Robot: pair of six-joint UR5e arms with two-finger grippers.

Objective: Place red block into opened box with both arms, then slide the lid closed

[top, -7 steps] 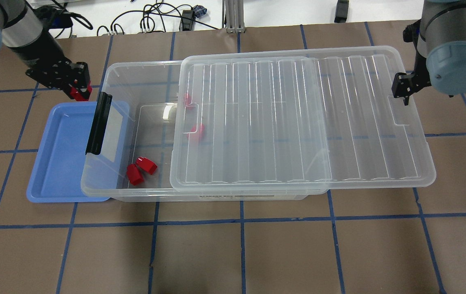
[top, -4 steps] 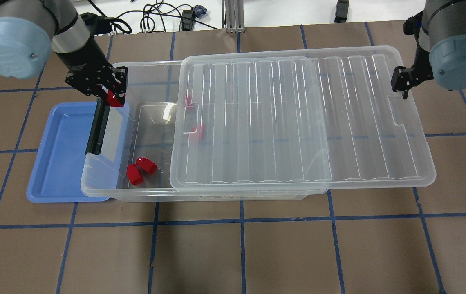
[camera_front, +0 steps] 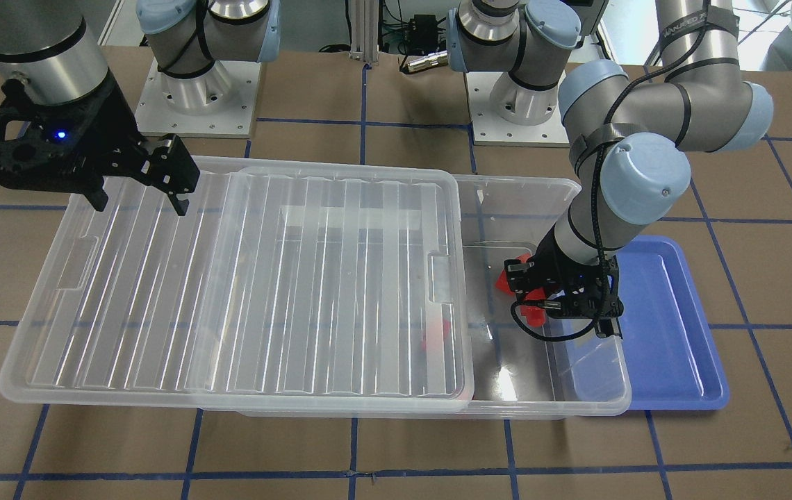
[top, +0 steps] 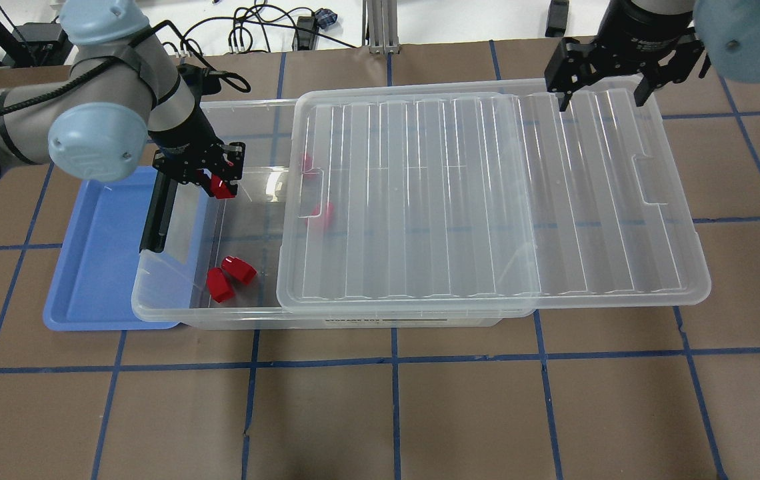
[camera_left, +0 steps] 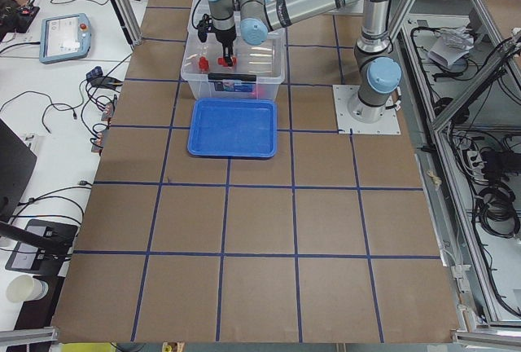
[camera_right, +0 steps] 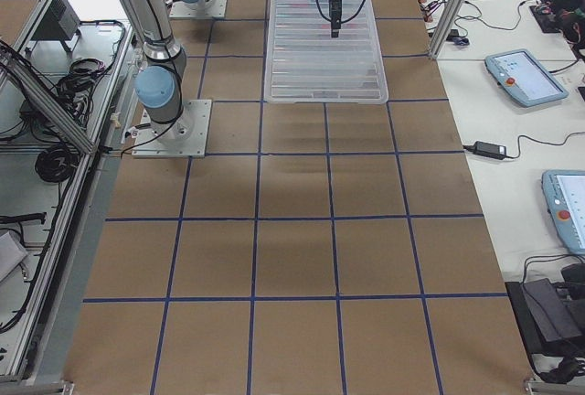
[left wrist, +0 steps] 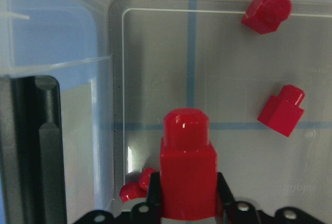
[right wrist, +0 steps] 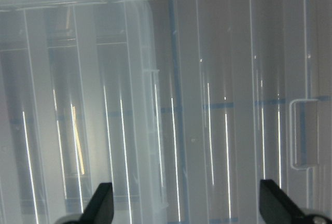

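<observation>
My left gripper (top: 219,183) is shut on a red block (left wrist: 188,177) and holds it stub-forward over the uncovered left end of the clear box (top: 173,319), just inside its black bar (top: 160,200). The front-facing view shows the same gripper (camera_front: 549,295) low inside that opening. The ridged clear lid (top: 487,200) lies slid to the right, covering most of the box and overhanging its right end. Above the lid's far edge my right gripper (top: 599,100) hangs open and empty, its fingertips (right wrist: 101,203) spread wide over the ridges.
Two loose red blocks (top: 230,279) lie on the box floor near the front wall; two more (top: 322,213) show through the lid's left edge. A blue tray (top: 93,267) sits under the box's left end. Cables lie beyond the table's far edge.
My left gripper has carried the red block rightward, from beside the box's far-left corner to over its open interior. My right gripper swung from the lid's right end to its far edge.
</observation>
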